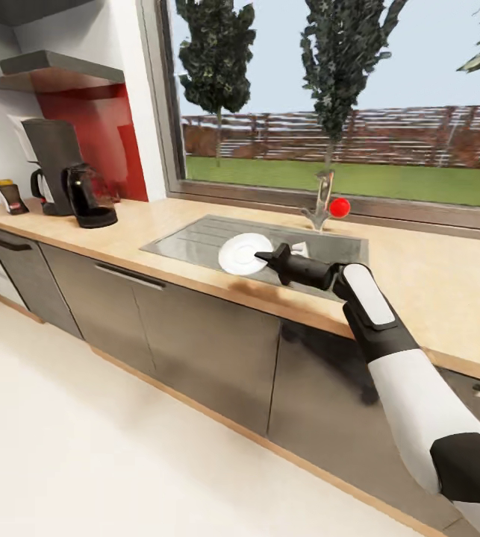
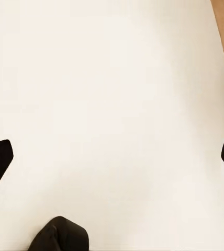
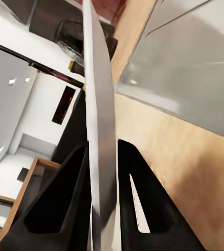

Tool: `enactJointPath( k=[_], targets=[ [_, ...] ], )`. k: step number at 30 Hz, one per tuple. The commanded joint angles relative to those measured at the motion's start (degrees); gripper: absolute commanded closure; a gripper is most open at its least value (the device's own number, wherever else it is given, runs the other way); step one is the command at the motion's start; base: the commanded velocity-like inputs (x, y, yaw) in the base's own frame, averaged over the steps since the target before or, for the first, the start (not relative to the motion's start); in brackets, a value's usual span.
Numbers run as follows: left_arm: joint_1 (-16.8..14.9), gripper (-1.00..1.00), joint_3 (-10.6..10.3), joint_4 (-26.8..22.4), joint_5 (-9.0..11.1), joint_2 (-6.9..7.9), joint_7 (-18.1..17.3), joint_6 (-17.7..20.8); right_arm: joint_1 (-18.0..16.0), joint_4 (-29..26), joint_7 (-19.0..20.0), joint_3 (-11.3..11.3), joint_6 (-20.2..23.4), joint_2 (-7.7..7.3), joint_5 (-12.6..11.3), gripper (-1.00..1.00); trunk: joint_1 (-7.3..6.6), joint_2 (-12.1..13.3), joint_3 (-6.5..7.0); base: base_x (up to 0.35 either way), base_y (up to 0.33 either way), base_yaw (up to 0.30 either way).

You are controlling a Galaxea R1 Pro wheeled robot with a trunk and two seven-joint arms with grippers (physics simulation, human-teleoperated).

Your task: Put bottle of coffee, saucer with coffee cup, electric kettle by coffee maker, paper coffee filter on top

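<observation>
Saucer (image 1: 244,253) held on edge over the steel sink (image 1: 195,240), face toward the head camera. In the right wrist view the saucer (image 3: 99,120) runs edge-on between the two dark fingers (image 3: 65,201) — right gripper (image 1: 266,258) clamped on its rim. The sink is set into the countertop (image 1: 434,287) below the window. At the far left end of the countertop: coffee maker (image 1: 54,165), electric kettle (image 1: 86,195) just beside it, bottle of coffee (image 1: 10,196) near the wall. Left gripper (image 2: 112,157) fingertips sit wide apart over pale floor (image 2: 112,94).
</observation>
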Motion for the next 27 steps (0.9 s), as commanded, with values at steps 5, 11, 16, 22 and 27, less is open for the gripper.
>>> enactJointPath(
  k=[5,11,16,22,27],
  targets=[
    [-0.06,-1.0,0.18,0.05,0.42,0.04,-0.22,0.6,-0.04,-0.06,-0.49,0.11,-0.01,0.07,-0.77,1.0,0.01,-0.03,-0.05,0.165,0.278,0.27],
    [-0.06,-1.0,0.18,0.11,0.42,0.07,-0.22,0.6,-0.04,-0.06,-0.5,0.04,-0.02,0.28,-0.77,1.0,0.01,-0.03,-0.05,0.146,0.29,0.27],
    [-0.06,-1.0,0.18,0.12,0.42,0.08,-0.22,0.6,-0.04,-0.06,-0.5,0.07,-0.07,0.32,-0.77,1.0,0.01,-0.03,-0.05,0.171,0.295,0.27],
    [-0.06,-1.0,0.18,0.13,0.42,0.15,-0.22,0.6,-0.04,-0.06,-0.5,0.03,-0.07,0.34,-0.77,1.0,0.01,-0.03,-0.05,0.208,0.298,0.27],
    [-0.06,-1.0,0.18,0.13,0.42,0.16,-0.22,0.6,-0.04,0.39,-0.47,0.02,-0.08,0.31,-0.77,1.0,0.01,-0.03,-0.05,0.212,0.298,0.266]
  ],
)
